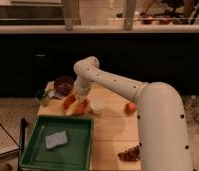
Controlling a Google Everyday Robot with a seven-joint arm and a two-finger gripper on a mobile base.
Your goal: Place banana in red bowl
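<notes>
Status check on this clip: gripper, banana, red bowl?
Gripper down over red bowl. Banana lying in the bowl, under the gripper. White cup close beside the bowl, not blocking.

wooden table [113, 131], green tray [75, 142], red bowl [70, 102], pincer [79, 100] above

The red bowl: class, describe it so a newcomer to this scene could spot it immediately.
Start at the large green plastic tray on the wooden table; just beyond its far edge sits the shallow orange-red bowl, under the white arm's gripper, with the pale yellow banana in it. It is wider and brighter than the dark maroon bowl behind it.
</notes>
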